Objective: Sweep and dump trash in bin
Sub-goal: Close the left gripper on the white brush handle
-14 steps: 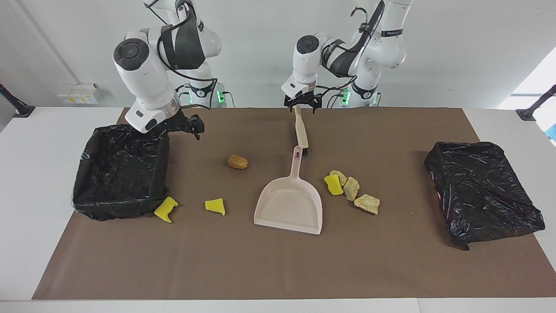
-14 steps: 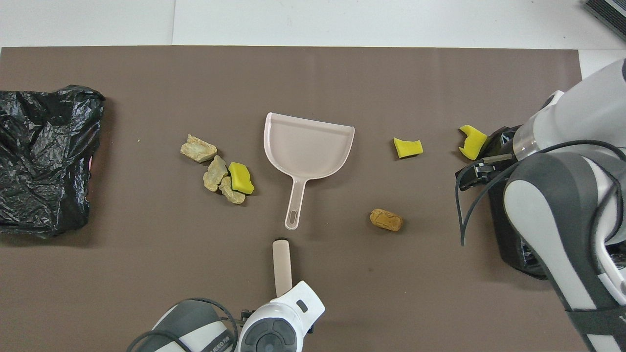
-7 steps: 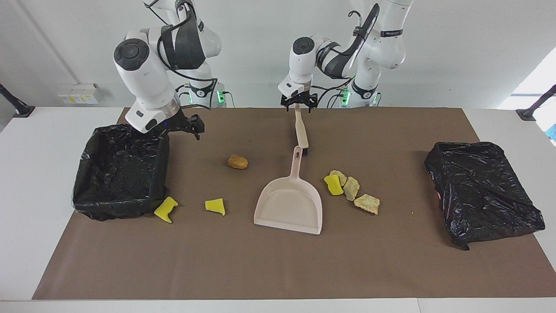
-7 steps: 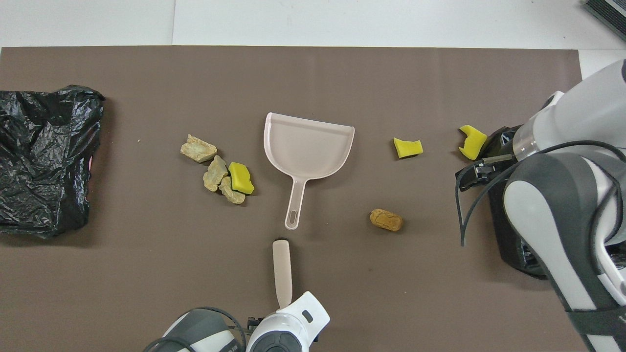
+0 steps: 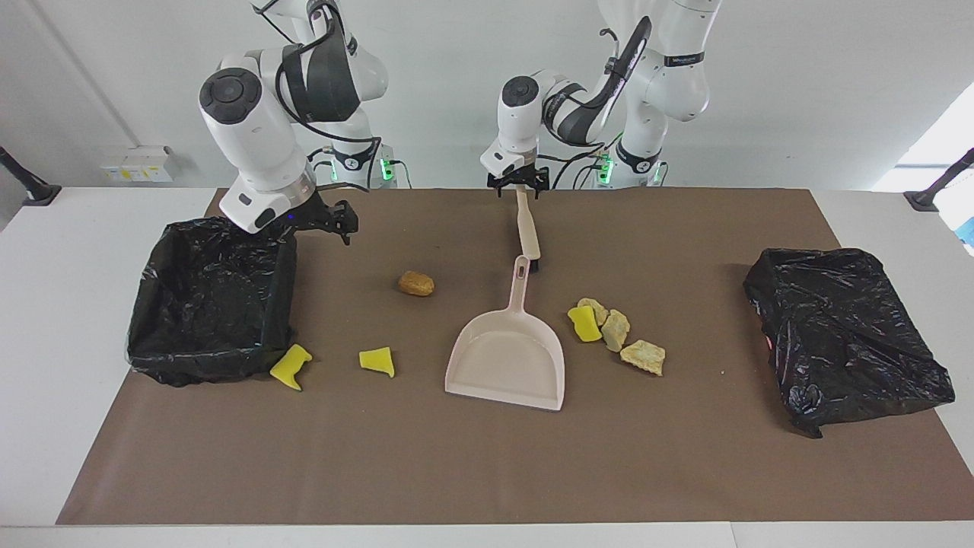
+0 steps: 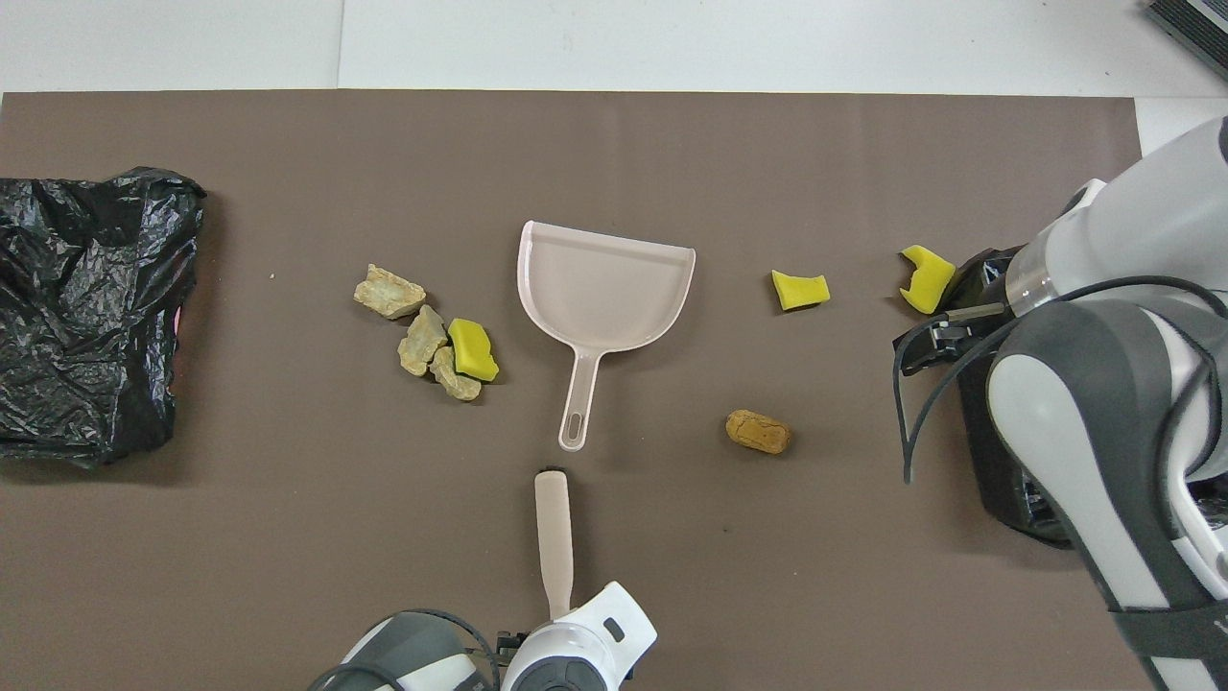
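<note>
Brown table (image 5: 487, 472), white wall. My left tool (image 5: 517, 185) hangs with fingers apart over the brush (image 5: 527, 228) end nearest the robots, holding nothing. The brush lies pointing straight away from the robots, its tip beside the pan (image 5: 508, 358) handle. Trash (image 5: 615, 331) sits in a clump beside the pan, toward the left arm's end. A bun (image 5: 416, 283) and two yellow bits (image 5: 377, 361) lie toward the bin (image 5: 278, 289). My right tool (image 5: 338, 221) waits, fingers apart, by the bin's corner. I think the left arm is best placed to grab the brush.

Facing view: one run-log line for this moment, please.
left claw: open, over brush handle | right claw: open, beside bin | trash: unswept | dustpan: empty
</note>
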Controlling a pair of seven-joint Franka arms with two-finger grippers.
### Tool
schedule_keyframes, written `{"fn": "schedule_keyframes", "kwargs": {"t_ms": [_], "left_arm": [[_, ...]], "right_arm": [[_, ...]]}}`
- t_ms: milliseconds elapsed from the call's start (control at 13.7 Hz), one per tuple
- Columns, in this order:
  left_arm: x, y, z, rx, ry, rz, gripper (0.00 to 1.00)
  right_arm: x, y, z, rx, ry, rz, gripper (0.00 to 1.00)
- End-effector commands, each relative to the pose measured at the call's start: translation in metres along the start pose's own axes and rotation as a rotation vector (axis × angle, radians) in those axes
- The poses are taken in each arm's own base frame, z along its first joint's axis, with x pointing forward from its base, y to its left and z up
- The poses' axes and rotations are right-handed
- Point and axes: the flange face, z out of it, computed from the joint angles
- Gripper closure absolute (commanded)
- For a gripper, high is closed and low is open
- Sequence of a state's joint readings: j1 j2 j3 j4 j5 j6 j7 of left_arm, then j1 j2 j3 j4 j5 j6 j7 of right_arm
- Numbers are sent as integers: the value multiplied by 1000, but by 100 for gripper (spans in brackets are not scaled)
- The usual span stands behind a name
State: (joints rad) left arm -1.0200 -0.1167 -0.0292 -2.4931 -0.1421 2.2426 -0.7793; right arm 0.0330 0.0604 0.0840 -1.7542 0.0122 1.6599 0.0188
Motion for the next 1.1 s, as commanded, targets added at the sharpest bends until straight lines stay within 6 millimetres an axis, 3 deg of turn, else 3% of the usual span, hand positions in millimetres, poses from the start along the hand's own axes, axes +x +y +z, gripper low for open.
{"fn": "schedule_keyframes", "kwargs": {"t_ms": [0, 220, 366, 513, 806, 1025], "left_arm": [[-3, -1, -6, -8, -9, -12, 0], [0, -4, -17, -5, -20, -5, 0], [0, -5, -17, 6, -32, -7, 59], [2, -7, -18, 5, -33, -7, 100], [11, -16, -20, 3, -39, 5, 100], [34, -42, -49, 28, -111, 2, 100]], "right_arm": [[-6, -1, -1, -9, 21, 26, 0], [-6, -1, -1, -9, 21, 26, 0], [-6, -1, 0, -9, 20, 26, 0], [-6, -1, 0, -9, 20, 26, 0], [-6, -1, 0, -9, 20, 26, 0], [-6, -1, 0, -8, 21, 27, 0]]}}
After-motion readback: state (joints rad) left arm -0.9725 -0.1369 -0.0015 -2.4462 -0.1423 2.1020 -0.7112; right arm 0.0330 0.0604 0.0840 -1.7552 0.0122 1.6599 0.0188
